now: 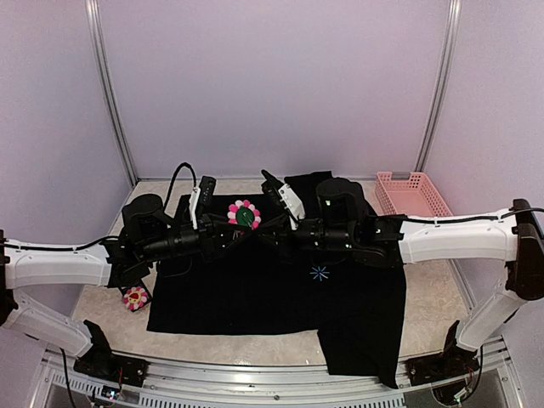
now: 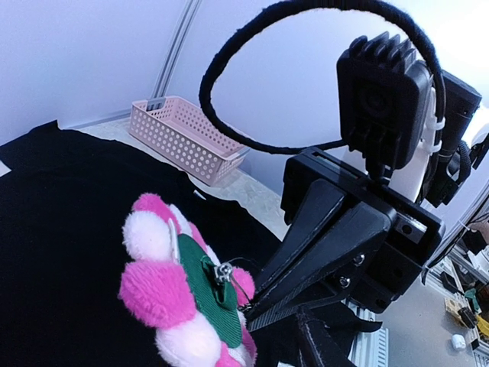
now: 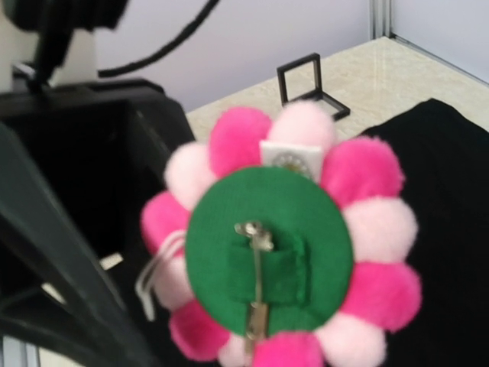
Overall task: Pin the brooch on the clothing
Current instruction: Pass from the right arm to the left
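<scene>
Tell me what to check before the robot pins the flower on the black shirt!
1. Brooch held up: ok, the right gripper is shut on its green back.
2. Pin in view: ok, it faces the right wrist camera.
3. Pin open: cannot tell.
4. T-shirt spread out under the brooch: ok.
5. Left gripper clear of the brooch: cannot tell.
6. Second flower out of the way: ok, it lies by the T-shirt's left edge.

Pretty sure it's a robot lab cell: pale wall panels (image 1: 272, 85) in aluminium posts (image 1: 109, 85) box in a beige table (image 1: 433, 306). Left arm (image 1: 59, 265) and right arm (image 1: 450, 240) bolted to a metal rail (image 1: 280, 382) at its near edge.
</scene>
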Action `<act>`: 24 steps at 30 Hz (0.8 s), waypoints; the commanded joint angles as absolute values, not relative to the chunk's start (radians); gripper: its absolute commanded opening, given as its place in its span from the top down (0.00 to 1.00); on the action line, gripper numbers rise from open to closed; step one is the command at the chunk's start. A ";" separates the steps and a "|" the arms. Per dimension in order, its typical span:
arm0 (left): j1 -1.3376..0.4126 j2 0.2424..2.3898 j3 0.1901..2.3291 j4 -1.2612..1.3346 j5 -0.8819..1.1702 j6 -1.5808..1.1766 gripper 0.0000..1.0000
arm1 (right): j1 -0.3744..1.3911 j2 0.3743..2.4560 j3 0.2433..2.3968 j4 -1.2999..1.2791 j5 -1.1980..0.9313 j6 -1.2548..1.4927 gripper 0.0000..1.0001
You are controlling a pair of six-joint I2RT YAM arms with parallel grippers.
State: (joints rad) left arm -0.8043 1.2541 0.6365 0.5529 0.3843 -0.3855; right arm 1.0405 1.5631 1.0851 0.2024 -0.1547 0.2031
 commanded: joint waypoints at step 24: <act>-0.805 1.239 0.621 0.578 0.346 -0.367 0.82 | 1.063 1.538 1.077 0.201 -0.211 0.150 1.00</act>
State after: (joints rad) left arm -0.8043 1.2388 0.6281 0.5606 0.3634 -0.3809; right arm 1.0519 1.5391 1.0660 0.1848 -0.1894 0.1745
